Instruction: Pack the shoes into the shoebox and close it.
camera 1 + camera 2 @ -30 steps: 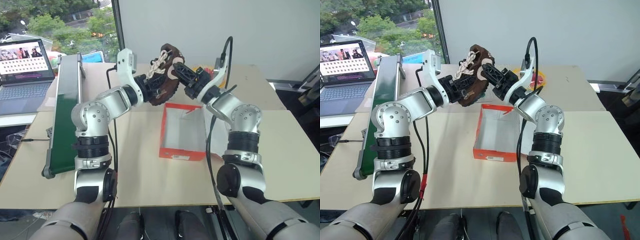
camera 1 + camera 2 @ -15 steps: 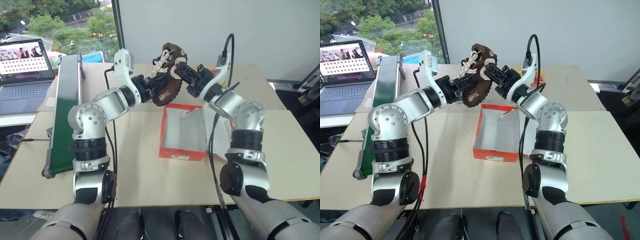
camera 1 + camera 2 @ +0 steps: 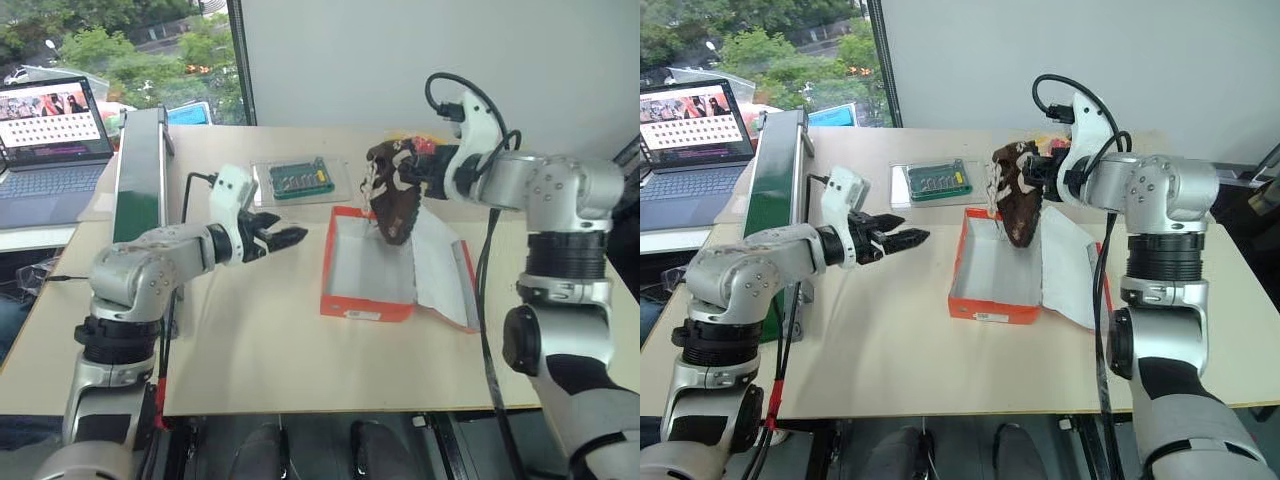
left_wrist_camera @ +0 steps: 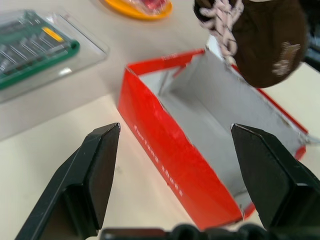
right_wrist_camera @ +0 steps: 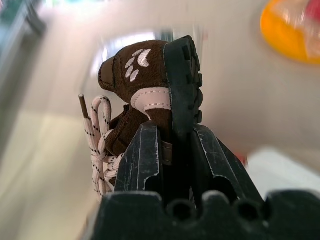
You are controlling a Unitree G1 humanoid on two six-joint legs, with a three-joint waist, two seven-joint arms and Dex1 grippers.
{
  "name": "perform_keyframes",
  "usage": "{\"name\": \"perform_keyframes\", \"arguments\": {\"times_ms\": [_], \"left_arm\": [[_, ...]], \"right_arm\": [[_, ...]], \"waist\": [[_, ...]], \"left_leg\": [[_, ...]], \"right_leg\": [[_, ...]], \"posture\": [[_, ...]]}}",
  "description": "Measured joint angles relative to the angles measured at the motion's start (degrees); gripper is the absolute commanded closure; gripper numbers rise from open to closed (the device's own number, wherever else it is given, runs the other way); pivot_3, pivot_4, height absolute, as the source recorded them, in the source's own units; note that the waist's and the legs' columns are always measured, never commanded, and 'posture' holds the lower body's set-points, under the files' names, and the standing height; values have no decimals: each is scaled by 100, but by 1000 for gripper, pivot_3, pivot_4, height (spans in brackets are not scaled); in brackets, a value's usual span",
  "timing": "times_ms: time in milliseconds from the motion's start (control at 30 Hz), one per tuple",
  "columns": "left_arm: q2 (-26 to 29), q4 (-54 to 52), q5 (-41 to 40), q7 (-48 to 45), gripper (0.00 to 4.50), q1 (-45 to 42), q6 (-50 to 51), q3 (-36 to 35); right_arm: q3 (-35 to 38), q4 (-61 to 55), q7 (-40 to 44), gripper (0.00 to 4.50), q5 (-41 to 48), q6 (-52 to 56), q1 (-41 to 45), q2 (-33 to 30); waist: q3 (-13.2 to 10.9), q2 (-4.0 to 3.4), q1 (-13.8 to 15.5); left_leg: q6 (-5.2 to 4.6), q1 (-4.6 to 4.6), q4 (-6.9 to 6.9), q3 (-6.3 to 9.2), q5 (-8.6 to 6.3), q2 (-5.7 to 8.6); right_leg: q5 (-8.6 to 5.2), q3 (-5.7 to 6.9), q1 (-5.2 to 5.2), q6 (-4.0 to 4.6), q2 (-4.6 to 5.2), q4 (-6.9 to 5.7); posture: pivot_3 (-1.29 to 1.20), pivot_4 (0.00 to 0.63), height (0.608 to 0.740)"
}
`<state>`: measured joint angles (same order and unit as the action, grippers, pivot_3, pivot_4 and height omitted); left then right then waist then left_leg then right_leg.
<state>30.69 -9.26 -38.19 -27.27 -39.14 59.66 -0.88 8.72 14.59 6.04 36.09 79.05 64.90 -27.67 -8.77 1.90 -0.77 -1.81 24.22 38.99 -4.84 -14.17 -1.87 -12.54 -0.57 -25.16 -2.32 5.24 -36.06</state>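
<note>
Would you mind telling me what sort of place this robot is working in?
Probably an office or robotics lab by a window: a plain work table, an open laptop on a side desk, a green case of small tools, and trees outside.

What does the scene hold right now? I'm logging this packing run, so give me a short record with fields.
shoebox: open on the table, lid folded out flat, white inside, no shoe in it
shoe: dark brown, cream laces, hanging over the box's far end
right gripper: shut on the shoe's sole edge
left gripper: open, holding nothing, beside the box
clear tray with a green tool case: behind the box
laptop: open, on a side table
</note>
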Motion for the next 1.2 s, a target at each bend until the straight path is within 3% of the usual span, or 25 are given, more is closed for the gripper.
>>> {"name": "perform_keyframes", "arguments": {"times_ms": [267,667,733,767,1033,1200], "left_arm": [[-198,6,319,-74,731,0,-256,166],[-299,25,649,-46,731,5,-354,160],[-306,20,652,-47,703,5,-354,160],[-308,18,656,-47,703,6,-354,160],[-312,8,663,-46,703,6,-353,140],[-303,-6,673,-45,703,42,-353,139]], "right_arm": [[-155,134,-50,4149,-472,633,-286,250],[128,1668,-340,4149,-1405,-272,-523,822],[116,1707,-342,3137,-1489,-370,-524,847],[86,1706,-323,2960,-1549,-458,-525,847],[-104,1347,-270,143,-1914,-926,-527,865],[151,1175,-330,15,-1905,-817,-194,912]], "waist": [[0,0,-3],[0,0,-10],[0,0,-14],[0,0,-15],[0,0,-20],[0,-1,-20]], "left_leg": [[-15,2,1,-2,-5,2],[15,2,2,-3,16,4],[15,1,2,-2,16,3],[15,1,2,-2,16,4],[16,1,2,-1,16,3],[16,0,2,-1,16,3]], "right_leg": [[0,0,-2,-1,0,1],[0,-1,-1,-2,0,1],[1,-1,-1,-2,0,0],[0,-2,-1,-2,0,0],[0,-1,-2,-2,0,-1],[1,-2,-2,-2,0,-3]], "posture": [[0,150,740],[0,150,740],[0,150,740],[0,150,740],[0,150,740],[0,150,740]]}}
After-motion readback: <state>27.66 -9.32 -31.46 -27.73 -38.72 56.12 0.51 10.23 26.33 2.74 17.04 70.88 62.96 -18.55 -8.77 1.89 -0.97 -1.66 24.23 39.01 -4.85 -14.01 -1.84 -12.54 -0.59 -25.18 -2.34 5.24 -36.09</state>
